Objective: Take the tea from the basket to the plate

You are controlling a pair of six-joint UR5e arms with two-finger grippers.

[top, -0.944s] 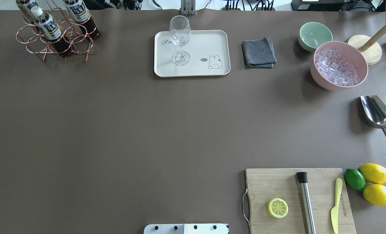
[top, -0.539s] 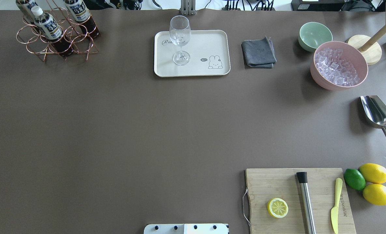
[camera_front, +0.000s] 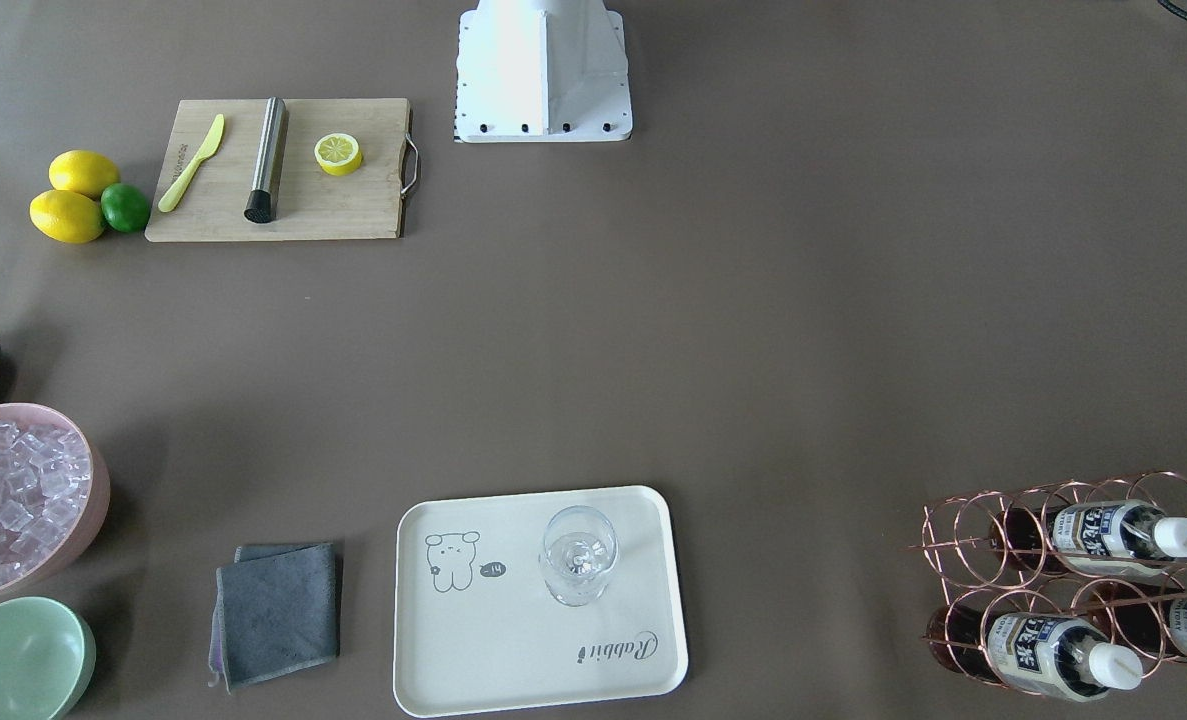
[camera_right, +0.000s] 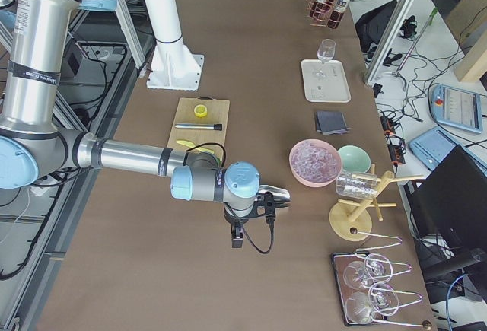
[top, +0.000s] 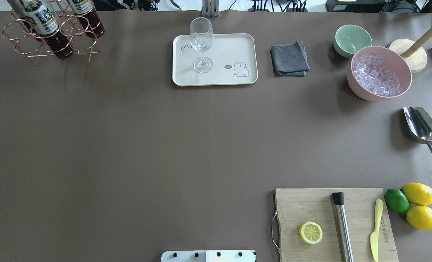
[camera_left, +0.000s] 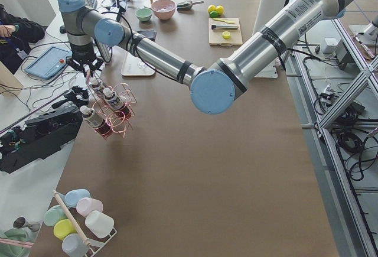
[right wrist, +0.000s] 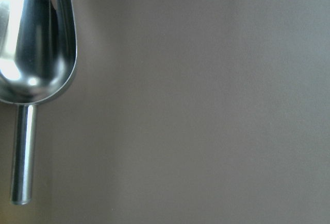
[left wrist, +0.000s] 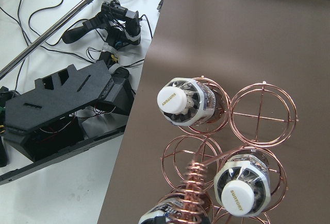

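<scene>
The copper wire basket [top: 52,34] hangs over the table's far left corner and holds three tea bottles; one [top: 43,22] is at the front. It also shows in the front-facing view [camera_front: 1073,590]. In the left wrist view, white caps [left wrist: 175,99] point up at me and the coiled handle [left wrist: 198,183] is blurred below centre. From the exterior left view, my left gripper [camera_left: 88,69] is closed on the handle, lifting the basket. The cream plate [top: 234,45] carries only a wine glass [top: 201,43]. My right gripper [camera_right: 238,233] hangs by the scoop; its state is unclear.
A grey cloth [top: 289,59], mint bowl [top: 352,39] and pink bowl of ice [top: 379,72] lie right of the plate. The steel scoop [top: 423,127] is at the right edge. The cutting board [top: 310,203] and citrus [top: 417,205] are near right. The table's left edge [left wrist: 136,131] runs close beside the basket.
The basket with its three bottles has been lifted off the table. Everything else stays put.
</scene>
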